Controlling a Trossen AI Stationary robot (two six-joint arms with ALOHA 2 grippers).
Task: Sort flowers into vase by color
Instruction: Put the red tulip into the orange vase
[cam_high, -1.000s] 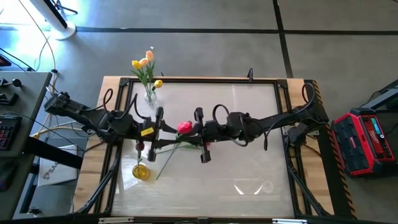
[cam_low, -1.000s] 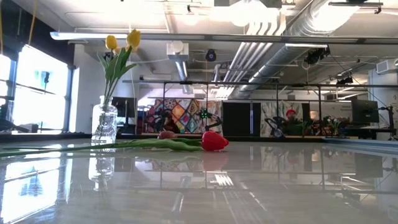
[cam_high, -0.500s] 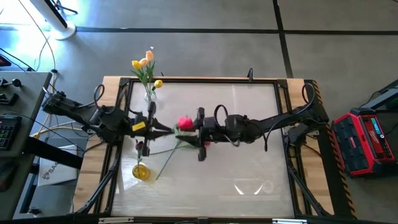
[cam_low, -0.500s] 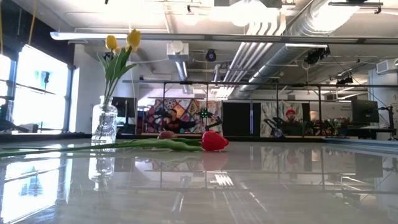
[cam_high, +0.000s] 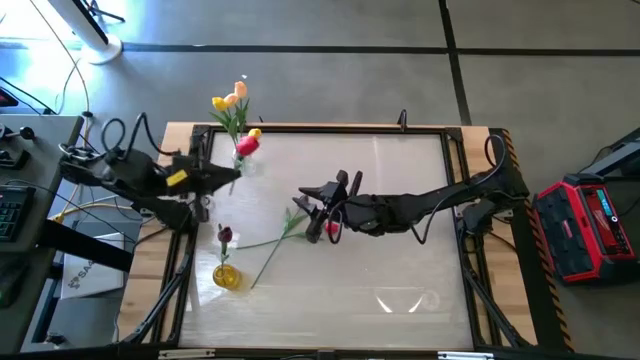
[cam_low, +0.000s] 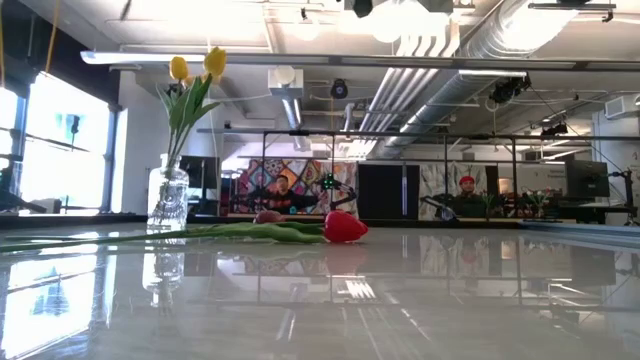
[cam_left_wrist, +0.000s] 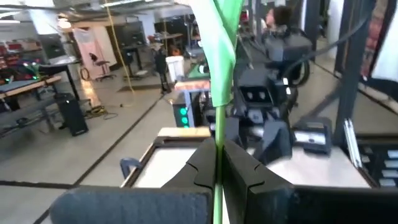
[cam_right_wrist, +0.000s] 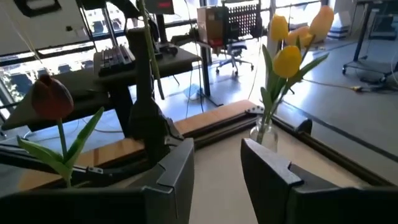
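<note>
My left gripper (cam_high: 230, 176) hangs over the table's left edge, shut on a pink-red tulip (cam_high: 246, 143) whose head is beside the clear vase (cam_high: 240, 152) of yellow and peach flowers (cam_high: 229, 101). My right gripper (cam_high: 308, 203) stands open over the table's middle, holding nothing (cam_right_wrist: 217, 168). A red tulip (cam_low: 343, 226) lies flat on the table below it, its head (cam_high: 332, 228) partly under that arm. A dark maroon tulip (cam_high: 224, 235) stands in a small yellow vase (cam_high: 227, 277) at the near left. My left gripper pinches the tulip's green stem (cam_left_wrist: 218, 134) between its two fingers (cam_left_wrist: 245, 171). The fingers point level and lie across the stem. The stem rises past them (cam_left_wrist: 221, 37) and also runs on below them. The flower is lifted clear of the table.
The table is ringed by a black frame (cam_high: 330, 128). The clear vase (cam_low: 168, 195) stands at the far left corner. A red case (cam_high: 590, 225) sits on the floor beyond the right edge, and a desk (cam_high: 25, 160) stands beyond the left edge.
My left gripper shut on the tulip's stem and my right gripper opened and let go of it. The left gripper then drew back toward the table's left edge, carrying the flower head from the table's middle to the clear vase. The right gripper turned and sank a little.
</note>
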